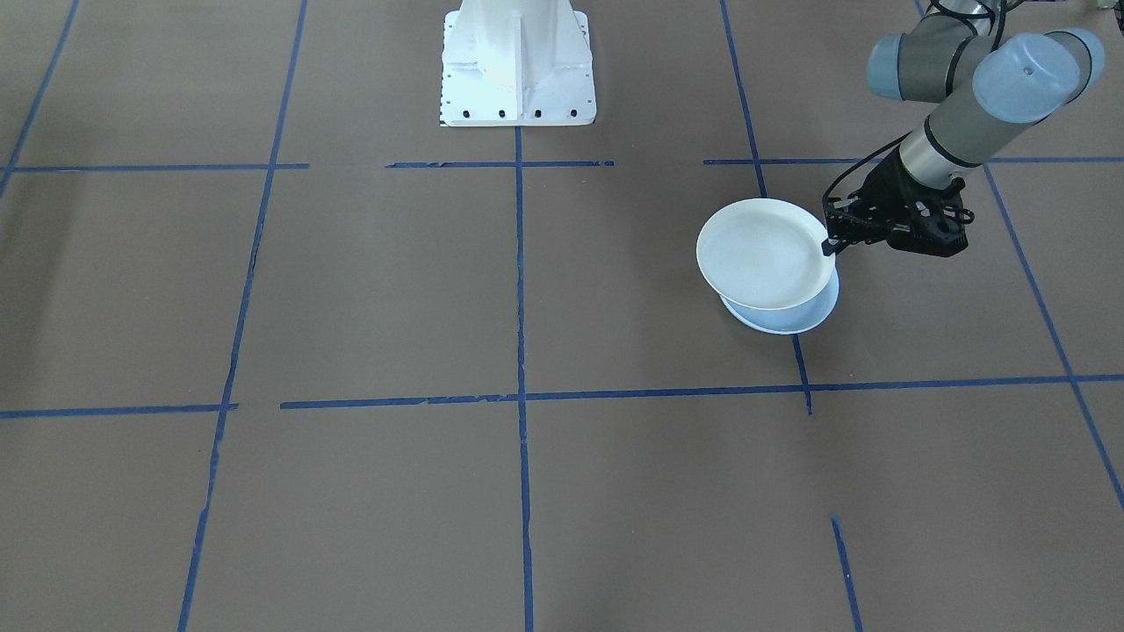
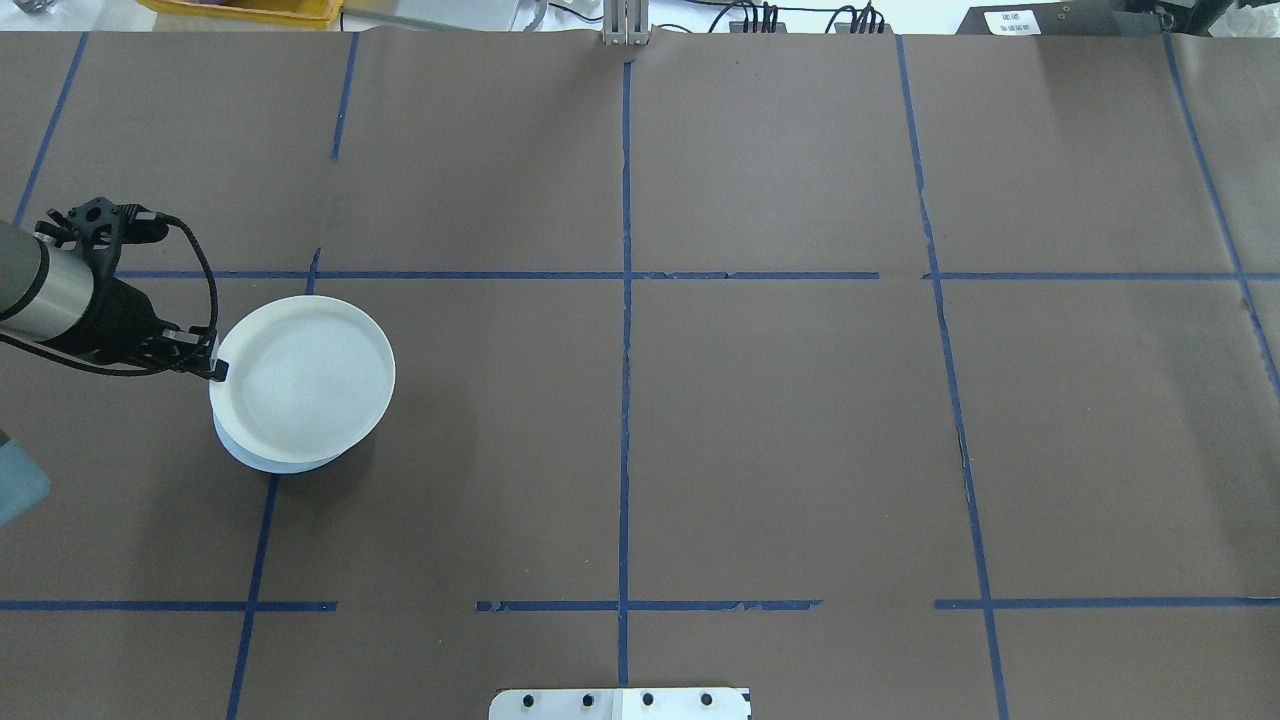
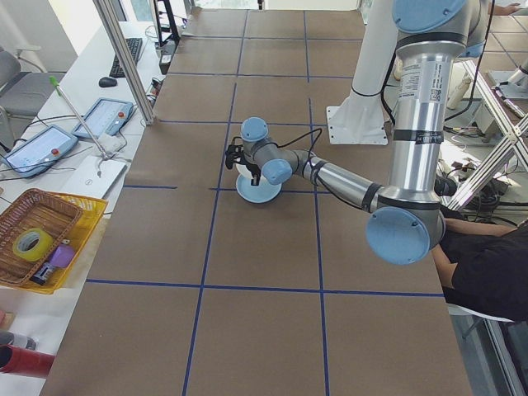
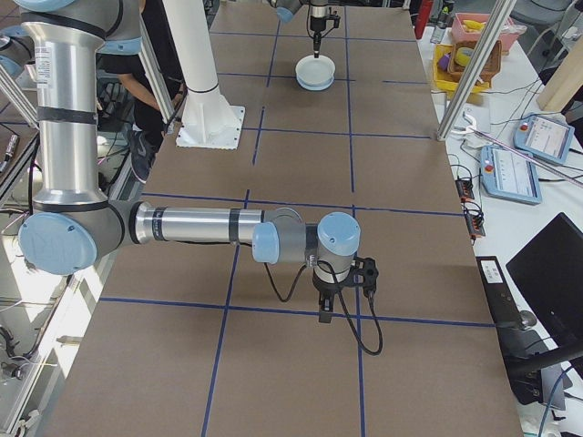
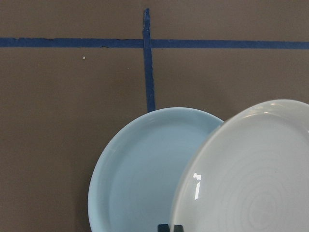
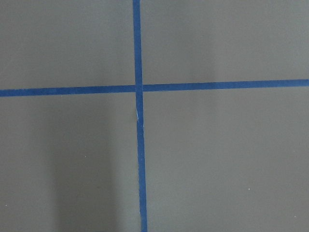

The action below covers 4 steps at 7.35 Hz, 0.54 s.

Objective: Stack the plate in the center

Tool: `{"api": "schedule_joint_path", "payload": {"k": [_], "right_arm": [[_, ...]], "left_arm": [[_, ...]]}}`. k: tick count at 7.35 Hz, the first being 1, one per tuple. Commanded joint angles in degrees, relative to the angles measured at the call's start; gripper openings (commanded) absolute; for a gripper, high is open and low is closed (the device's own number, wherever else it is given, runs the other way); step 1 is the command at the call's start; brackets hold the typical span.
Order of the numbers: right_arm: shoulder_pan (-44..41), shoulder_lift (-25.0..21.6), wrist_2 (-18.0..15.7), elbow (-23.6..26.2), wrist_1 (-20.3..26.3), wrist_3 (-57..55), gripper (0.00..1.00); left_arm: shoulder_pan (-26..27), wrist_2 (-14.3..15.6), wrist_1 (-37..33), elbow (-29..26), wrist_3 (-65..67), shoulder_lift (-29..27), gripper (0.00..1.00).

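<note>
Pale blue plate (image 5: 140, 174), round, smooth, glossy, flat on brown paper-covered table (image 2: 760, 420) at a blue tape line (image 5: 148, 72). Over it, tilted: ringed whitish plate (image 2: 302, 372), rim pinched by left gripper (image 2: 212, 362) jaws. Right gripper (image 4: 325, 314) far off, apparently empty; jaw state unclear.

The desk (image 2: 780, 420) is covered in brown paper, marked into rectangles by blue tape lines (image 2: 625, 400). A pale blue-grey plate (image 2: 245, 455) lies flat on it at about 9 o'clock in the overhead view, over a tape line. The robot's white base plate (image 1: 518, 96) is bolted on at 6 o'clock.
</note>
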State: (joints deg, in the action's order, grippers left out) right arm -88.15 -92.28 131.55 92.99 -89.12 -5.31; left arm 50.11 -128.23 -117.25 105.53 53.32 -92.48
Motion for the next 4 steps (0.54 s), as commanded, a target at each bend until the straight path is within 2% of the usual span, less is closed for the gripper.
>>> {"api": "schedule_joint_path", "payload": {"k": [1,4], "right_arm": [[0.00,0.00,0.02,0.00,0.00,0.03,1.00],[0.00,0.00,-0.07,0.00,0.00,0.03,1.00]], "left_arm": [[0.16,0.44,0.00,-0.15,-0.15,0.46,0.00],[0.34,0.44,0.00,-0.06,-0.15,1.42,0.00]]}}
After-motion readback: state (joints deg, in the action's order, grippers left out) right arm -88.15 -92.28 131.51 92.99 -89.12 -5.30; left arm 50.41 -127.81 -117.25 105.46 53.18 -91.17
